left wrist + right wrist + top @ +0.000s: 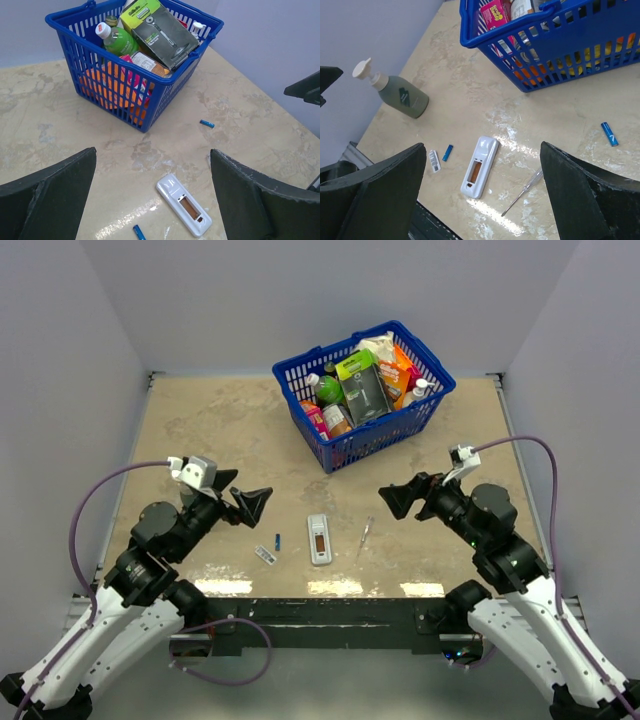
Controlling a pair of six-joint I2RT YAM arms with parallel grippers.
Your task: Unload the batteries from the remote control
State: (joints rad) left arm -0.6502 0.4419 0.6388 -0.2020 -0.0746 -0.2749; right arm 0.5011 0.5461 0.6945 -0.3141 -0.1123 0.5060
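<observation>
Remote control [320, 538]: lies flat on the worktop [200, 430], front and centre between the two arms, recess side up; the long slot shows only bare brown backing, with no cell visible inside
Batteries: one blue cell [277, 541] rests just left of the remote, apart from it; a second blue cell [609, 134] lies well apart on the remote's other side, nearer the basket [385, 435], and shows in the wrist views only
Whitish piece [265, 554]: small and marked, just beside the nearer blue cell; too small to tell whether it is a cell or a cover
Thin tool [365, 536]: slim and screwdriver-like, lying just right of the remote
Left jaws: spread wide and grasping nothing, hanging above the worktop to the left of the remote
Right jaws: released and empty, poised to the right with the tips pointed inward
Step in hand: the unloading looks finished or all but finished, since the slot appears empty and both blue cells are out on the worktop
Next move: calls for little beyond a check that nothing sits in the slot; should a cell be lodged out of sight, one arm would need to pin the slim remote while the other pries at the slot's end
</observation>
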